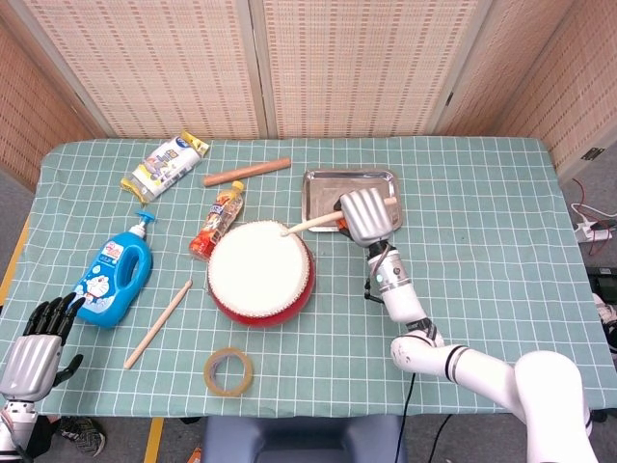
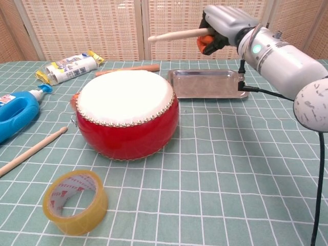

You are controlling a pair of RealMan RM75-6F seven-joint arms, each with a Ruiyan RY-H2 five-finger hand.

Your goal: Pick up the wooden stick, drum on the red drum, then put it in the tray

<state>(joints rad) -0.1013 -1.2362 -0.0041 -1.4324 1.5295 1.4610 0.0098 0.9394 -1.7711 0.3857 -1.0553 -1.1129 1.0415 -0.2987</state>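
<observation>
My right hand [image 1: 366,213] [image 2: 223,23] grips a wooden stick [image 1: 313,225] [image 2: 177,35], held up in the air roughly level. Its tip points left, above the far edge of the red drum [image 1: 260,273] [image 2: 127,115], and does not touch the skin. In the head view the hand overlaps the metal tray [image 1: 318,182] [image 2: 204,83]; it hangs above the tray in the chest view. A second wooden stick [image 1: 158,324] [image 2: 32,150] lies on the cloth left of the drum. My left hand [image 1: 37,344] hangs at the table's front left corner, holding nothing, fingers apart.
A blue detergent bottle [image 1: 116,274] [image 2: 15,116] lies at the left. A tape roll [image 1: 228,371] [image 2: 75,202] sits in front of the drum. A small bottle [image 1: 218,218], a snack packet [image 1: 164,166] [image 2: 69,67] and a brown rod [image 1: 246,172] [image 2: 128,69] lie behind the drum.
</observation>
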